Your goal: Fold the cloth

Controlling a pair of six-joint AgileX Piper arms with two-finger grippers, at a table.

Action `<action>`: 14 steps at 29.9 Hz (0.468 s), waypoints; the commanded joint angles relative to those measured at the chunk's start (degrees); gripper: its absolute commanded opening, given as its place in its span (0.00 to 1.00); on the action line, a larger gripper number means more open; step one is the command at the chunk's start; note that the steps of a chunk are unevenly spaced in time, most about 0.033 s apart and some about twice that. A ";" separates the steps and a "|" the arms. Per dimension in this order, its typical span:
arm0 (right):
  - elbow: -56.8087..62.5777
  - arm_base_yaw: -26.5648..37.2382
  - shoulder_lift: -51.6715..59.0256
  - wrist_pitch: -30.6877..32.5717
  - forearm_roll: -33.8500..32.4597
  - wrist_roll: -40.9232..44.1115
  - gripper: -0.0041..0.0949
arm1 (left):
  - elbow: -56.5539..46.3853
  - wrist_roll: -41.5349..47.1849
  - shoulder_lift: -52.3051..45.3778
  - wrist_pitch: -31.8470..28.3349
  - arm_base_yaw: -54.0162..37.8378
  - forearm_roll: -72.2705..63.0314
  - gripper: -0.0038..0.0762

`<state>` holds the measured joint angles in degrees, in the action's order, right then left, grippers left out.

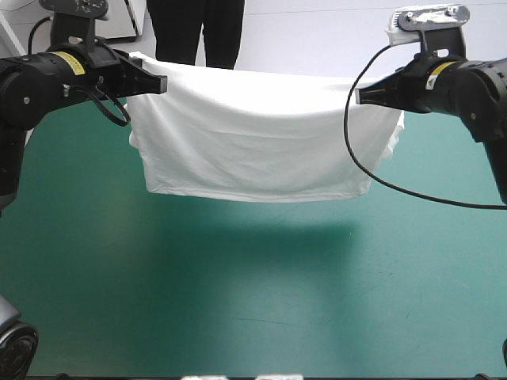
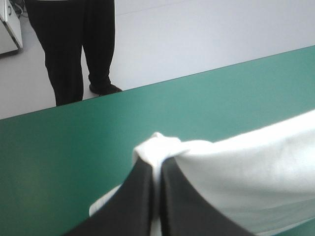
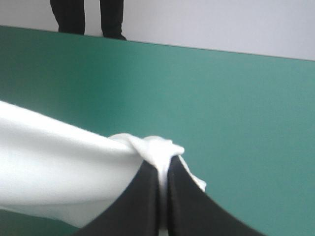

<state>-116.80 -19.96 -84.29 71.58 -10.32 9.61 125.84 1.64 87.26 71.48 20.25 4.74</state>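
Left jaws: all but closed, meeting in a pointed arch, with a bunched knot of white T-shirt [image 2: 246, 172] pinched at their tips. A little more fabric shows below and beside the black fingers [image 2: 138, 201].

Right jaws: likewise all but closed on a gathered knot of the T-shirt [image 3: 59, 162]. A small flap of fabric hangs on the side of the black fingers [image 3: 184, 201] away from the main sheet.

From each grip, the fabric runs off toward the other arm as a smooth white band above the teal-green cover [image 2: 74, 147] of the counter [image 3: 221, 98].

High view: the left arm [image 1: 47, 79] and the right arm [image 1: 467, 87] are raised over the far half of the counter, well apart, their jaws pointing toward each other. The T-shirt [image 1: 253, 134] is lifted and stretched between them as a broad hanging sheet. Its top edge sags slightly in the middle, its lower hem is roughly level, and soft creases run across it. A short side flap droops just under the right jaws. A dark shadow [image 1: 261, 237] lies on the cover [image 1: 238, 317] on the near side of the hem.
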 commanded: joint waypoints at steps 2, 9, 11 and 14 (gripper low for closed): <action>-4.13 0.27 2.08 -0.90 -0.84 -0.79 0.02 | 2.35 -0.10 -1.80 1.89 0.06 -0.68 0.04; -4.03 0.27 -0.40 -3.93 -2.27 -0.79 0.02 | 2.35 -0.10 1.51 -2.29 0.06 -0.43 0.04; -4.03 0.27 -2.16 -6.64 -3.99 -0.25 0.02 | 2.35 -0.10 3.05 -5.39 0.06 0.19 0.04; -4.03 0.37 -4.94 -11.60 -8.07 2.97 0.02 | 2.35 0.28 5.68 -9.99 0.06 2.80 0.04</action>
<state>-119.20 -19.96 -88.63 68.18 -13.49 10.46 126.69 1.47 92.87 69.52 20.25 5.14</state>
